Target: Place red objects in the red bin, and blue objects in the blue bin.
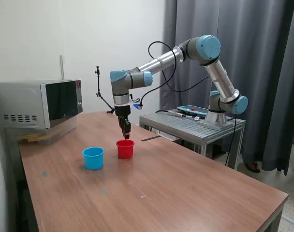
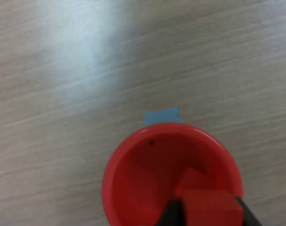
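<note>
A robot arm's end effector [image 1: 126, 136] hangs just above a red cup [image 1: 125, 149] on a wooden table [image 1: 185, 188]. A light blue cup [image 1: 93, 158] stands near it, toward the exterior view's left.

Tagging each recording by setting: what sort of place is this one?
Probably a lab or workshop room, not a home. The arm is bolted to a metal stand beside a plain wooden table, with a microwave at one end and heavy grey curtains behind.

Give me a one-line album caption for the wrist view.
Gripper holds a red cube over the red cup on the wooden table.
</note>
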Robot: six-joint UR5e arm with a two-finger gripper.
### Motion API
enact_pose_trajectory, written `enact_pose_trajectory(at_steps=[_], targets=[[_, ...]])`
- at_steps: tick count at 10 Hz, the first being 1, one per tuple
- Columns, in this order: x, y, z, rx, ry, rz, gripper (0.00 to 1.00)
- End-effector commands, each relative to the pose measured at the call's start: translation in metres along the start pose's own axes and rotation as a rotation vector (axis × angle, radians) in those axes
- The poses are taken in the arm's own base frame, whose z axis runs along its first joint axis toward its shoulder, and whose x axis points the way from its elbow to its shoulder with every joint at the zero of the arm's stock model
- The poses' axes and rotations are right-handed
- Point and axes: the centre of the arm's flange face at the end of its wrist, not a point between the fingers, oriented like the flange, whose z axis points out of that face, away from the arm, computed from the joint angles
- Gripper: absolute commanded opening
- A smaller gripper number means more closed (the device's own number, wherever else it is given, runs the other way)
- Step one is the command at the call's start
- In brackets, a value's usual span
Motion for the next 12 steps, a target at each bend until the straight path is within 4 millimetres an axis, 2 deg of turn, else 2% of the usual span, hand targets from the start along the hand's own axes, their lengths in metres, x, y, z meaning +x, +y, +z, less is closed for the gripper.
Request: enact_pose_trajectory(at_steps=[1, 6, 7, 12], targets=[[-0.0112, -0.001, 0.0048, 0.001, 0.001, 0.021, 0.0], [-0.0152, -0.0007, 0.0083, -0.009, 0.004, 0.027, 0.0], [-0.0159, -0.001, 0.0079, -0.009, 0.009, 0.029, 1.0], [-0.0157, -0.0008, 0.009, -0.007, 0.011, 0.029, 1.0]])
